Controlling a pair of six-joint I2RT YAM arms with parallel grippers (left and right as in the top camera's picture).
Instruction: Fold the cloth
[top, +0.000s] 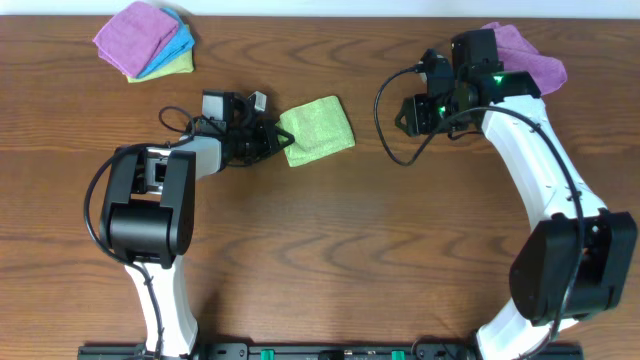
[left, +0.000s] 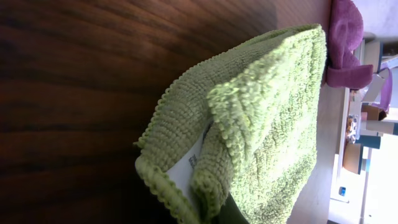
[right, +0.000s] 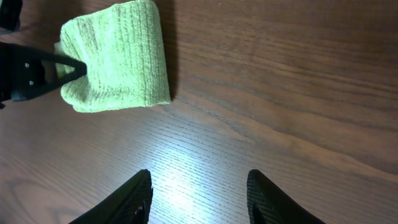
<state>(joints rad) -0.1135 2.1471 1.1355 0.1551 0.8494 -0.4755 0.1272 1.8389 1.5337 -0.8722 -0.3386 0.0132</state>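
The lime-green cloth (top: 318, 128) lies folded into a small rectangle on the wooden table, right of my left gripper (top: 279, 138). My left gripper is shut on the cloth's left edge. In the left wrist view the cloth (left: 261, 124) covers the middle of the frame, with its white tag (left: 186, 167) showing between the layers. In the right wrist view the cloth (right: 118, 56) lies at upper left, with the left gripper's fingers (right: 68, 70) pinching it. My right gripper (right: 199, 186) is open and empty over bare table, well right of the cloth.
A stack of purple, blue and yellow-green cloths (top: 147, 38) lies at the far left. A purple cloth (top: 525, 52) lies at the far right behind the right arm (top: 520, 130). The table's far edge runs along the top.
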